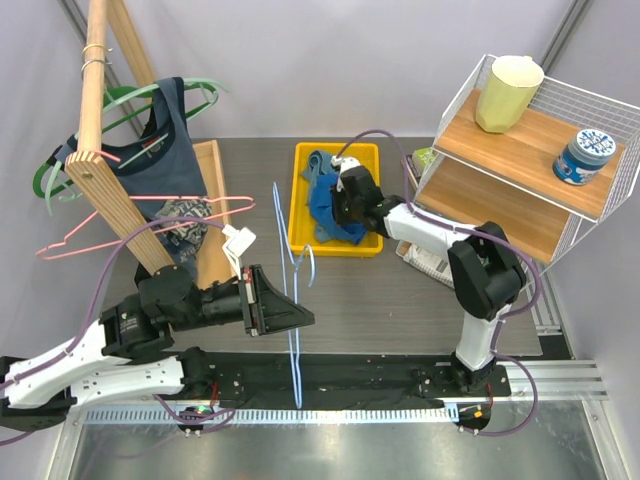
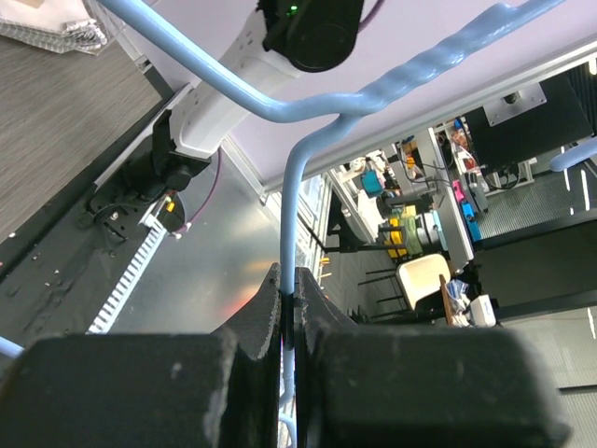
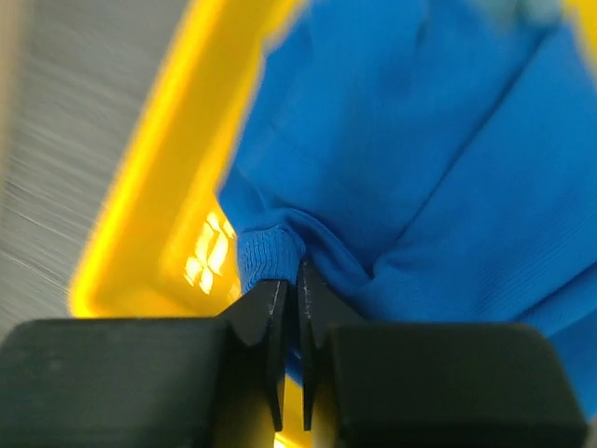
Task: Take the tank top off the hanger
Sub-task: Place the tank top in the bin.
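— Now, where is the tank top (image 1: 322, 195)?
— Blue, bunched inside the yellow bin (image 1: 299, 215) on the surface (image 1: 400, 300). It is off the hanger (image 2: 293, 205).
— Right pincer (image 3: 291, 289) status?
— Narrow. Its tips pinch a fold of the tank top's hem inside the bin.
— Left pincer (image 2: 289, 289) status?
— Clamped on the wire of the bare light-blue hanger, which stands upright above the near part of the surface.

Blue tank top (image 1: 320, 205) lies crumpled, apart from the pale-blue hanger (image 2: 291, 215)
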Available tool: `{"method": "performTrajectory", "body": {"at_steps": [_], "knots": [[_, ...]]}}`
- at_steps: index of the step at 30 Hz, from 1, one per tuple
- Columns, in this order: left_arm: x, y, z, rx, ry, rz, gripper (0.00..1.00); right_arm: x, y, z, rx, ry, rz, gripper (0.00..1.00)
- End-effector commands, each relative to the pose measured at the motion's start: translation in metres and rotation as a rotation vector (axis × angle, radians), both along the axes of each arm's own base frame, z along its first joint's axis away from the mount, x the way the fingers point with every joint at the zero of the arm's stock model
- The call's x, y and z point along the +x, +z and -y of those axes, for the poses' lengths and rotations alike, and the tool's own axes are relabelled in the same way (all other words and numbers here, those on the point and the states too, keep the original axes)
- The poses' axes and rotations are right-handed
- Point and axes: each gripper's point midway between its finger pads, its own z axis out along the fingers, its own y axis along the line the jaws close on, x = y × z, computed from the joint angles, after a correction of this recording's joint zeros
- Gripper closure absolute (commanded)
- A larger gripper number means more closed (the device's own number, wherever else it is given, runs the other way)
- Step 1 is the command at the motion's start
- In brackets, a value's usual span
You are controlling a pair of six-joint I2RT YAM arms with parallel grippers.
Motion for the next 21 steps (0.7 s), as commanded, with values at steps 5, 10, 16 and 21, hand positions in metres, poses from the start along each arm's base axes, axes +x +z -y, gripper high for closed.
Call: {"method": "performTrajectory", "body": {"at_steps": [5, 10, 16, 21], "knots": [[0.003, 0.024, 0.001, -0.088, 0.014, 0.013, 1.0, -0.004, 0.057, 0.022, -0.197, -0.12, 0.09, 0.43], [0.006, 0.027, 0.007, -0.083, 0.017, 0.019, 1.0, -0.032, 0.096, 0.025, -0.263, -0.121, 0.141, 0.2], [0.01, 0.03, 0.015, -0.077, 0.023, 0.027, 1.0, -0.089, 0.14, 0.036, -0.217, -0.093, 0.185, 0.15], [0.022, 0.041, 0.023, -0.111, 0.072, 0.03, 1.0, -0.16, 0.163, 0.036, -0.038, 0.08, 0.177, 0.15]]}}
